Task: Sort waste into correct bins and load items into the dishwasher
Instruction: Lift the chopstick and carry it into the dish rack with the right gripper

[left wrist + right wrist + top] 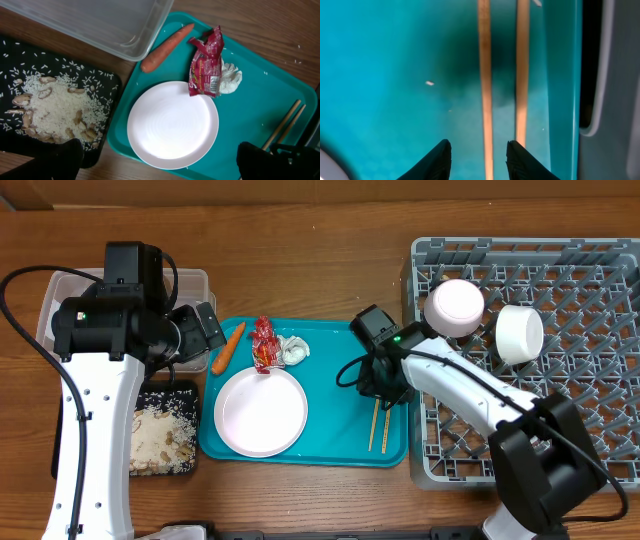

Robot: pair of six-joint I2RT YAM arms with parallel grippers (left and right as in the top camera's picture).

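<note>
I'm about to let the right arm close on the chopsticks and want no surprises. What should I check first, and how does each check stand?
1. Both chopsticks inside the right gripper: not ok; one is inside, the other lines up with a fingertip.
2. Right gripper empty: ok, open.
3. Chopsticks flat on the teal tray: ok.
4. Free lattice in the dish rack: ok; two bowls sit near one corner.
5. Left gripper out of the way: ok, open, at the tray's far side.
</note>
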